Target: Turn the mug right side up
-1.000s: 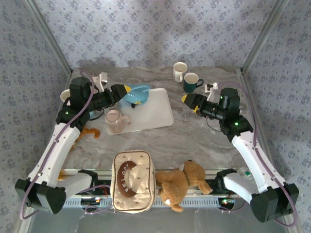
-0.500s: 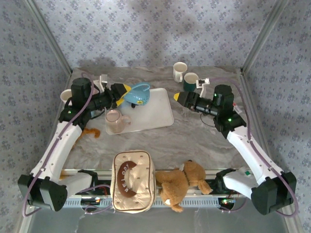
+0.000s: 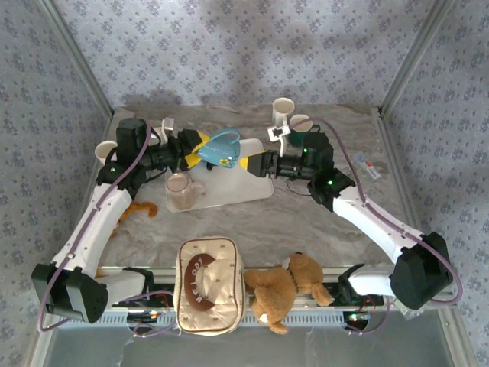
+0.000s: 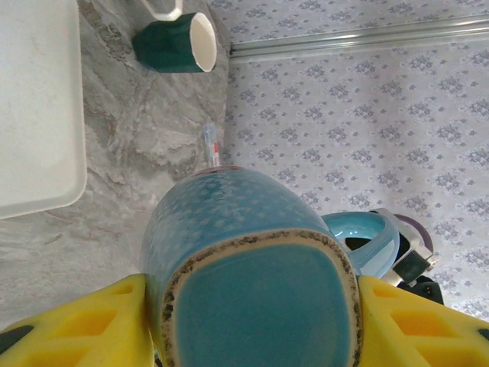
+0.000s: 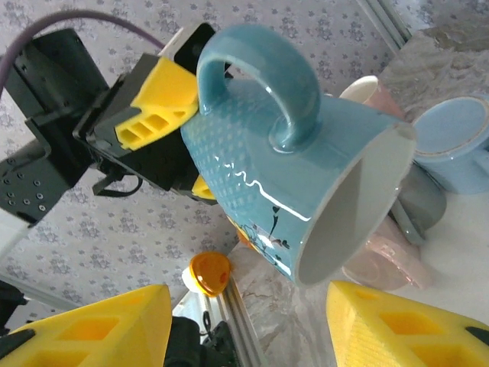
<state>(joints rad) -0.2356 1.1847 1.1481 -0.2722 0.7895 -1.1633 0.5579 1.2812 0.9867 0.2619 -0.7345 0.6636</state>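
The blue mug (image 3: pixel 219 148) hangs on its side above the white tray (image 3: pixel 256 186), handle up and mouth pointing right. My left gripper (image 3: pixel 200 147) is shut on its base end. In the left wrist view the mug's square-ish bottom (image 4: pixel 256 294) sits clamped between both yellow fingers (image 4: pixel 76 325). My right gripper (image 3: pixel 250 163) is open just right of the mug's mouth, apart from it. In the right wrist view the mug (image 5: pixel 290 176) fills the middle, its rim above and between my two spread yellow fingers (image 5: pixel 84 332).
A pink mug (image 3: pixel 180 191) stands on the tray's left corner. A white mug (image 3: pixel 283 112) and a green mug (image 3: pixel 299 125) stand at the back, and a cream mug (image 3: pixel 102 151) at the far left. A pouch (image 3: pixel 208 287) and a teddy bear (image 3: pixel 286 287) lie at the near edge.
My right arm has swung left from the table's right side until its open gripper is at the mug's mouth. The left gripper has carried the mug slightly to the right.
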